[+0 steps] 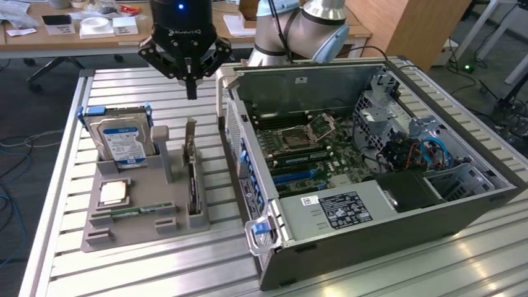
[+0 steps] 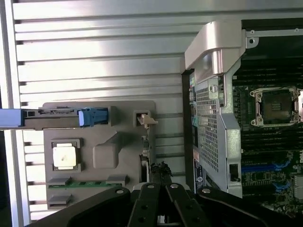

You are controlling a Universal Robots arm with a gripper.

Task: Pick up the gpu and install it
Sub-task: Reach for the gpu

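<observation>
The gpu [image 1: 192, 179] is a thin dark card standing on edge in a slot of the grey holder [image 1: 136, 232], its tan metal bracket [image 1: 190, 133] at the far end. In the wrist view the gpu [image 2: 146, 142] appears edge-on with the bracket [image 2: 145, 119] at one end. My black gripper [image 1: 191, 91] hangs above the card's bracket end, clear of it. Its fingers are shut with nothing between them. The gripper [image 2: 161, 176] hovers over the card's length in the wrist view.
The holder also carries a silver blue-labelled hard drive [image 1: 122, 141], a CPU [image 1: 113, 193] and a green RAM stick [image 1: 132, 211]. The open computer case [image 1: 462, 204] lies on the exterior view's right, motherboard [image 1: 313, 145] exposed. Everything rests on a slatted metal table [image 1: 148, 272].
</observation>
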